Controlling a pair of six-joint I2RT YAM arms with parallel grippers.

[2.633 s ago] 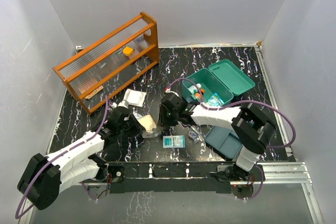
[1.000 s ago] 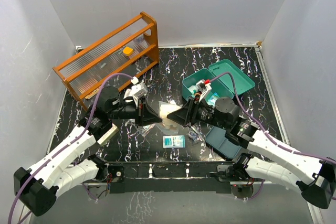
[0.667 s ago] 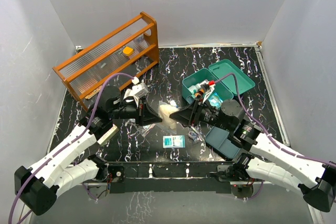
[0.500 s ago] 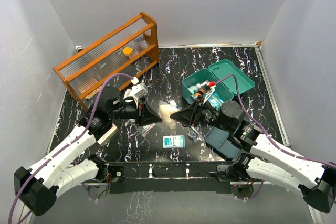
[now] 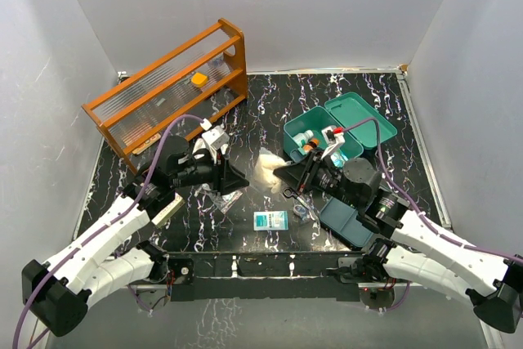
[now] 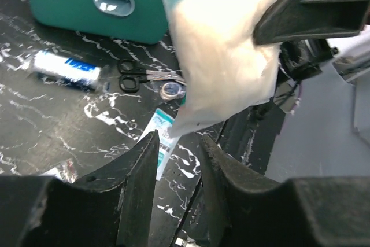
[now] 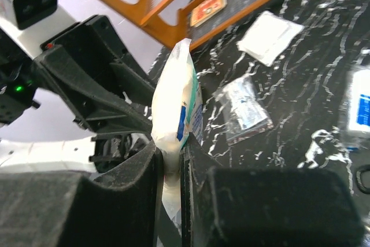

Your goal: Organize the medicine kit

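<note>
Right claw (image 7: 171,163) pinches white bag (image 7: 175,105) by its edge, left claw (image 6: 178,140) parted.

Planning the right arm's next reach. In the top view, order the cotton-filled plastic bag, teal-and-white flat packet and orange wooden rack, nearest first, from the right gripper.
1. Cotton-filled plastic bag: in the right gripper.
2. Teal-and-white flat packet: near edge.
3. Orange wooden rack: far left.

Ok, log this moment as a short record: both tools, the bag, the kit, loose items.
left tool: open, empty, next to the bag
right tool: shut on the bag
bag: clear, white filling, held above the table
kit: lid open, items inside
loose items: scissors and small packets on the table
</note>
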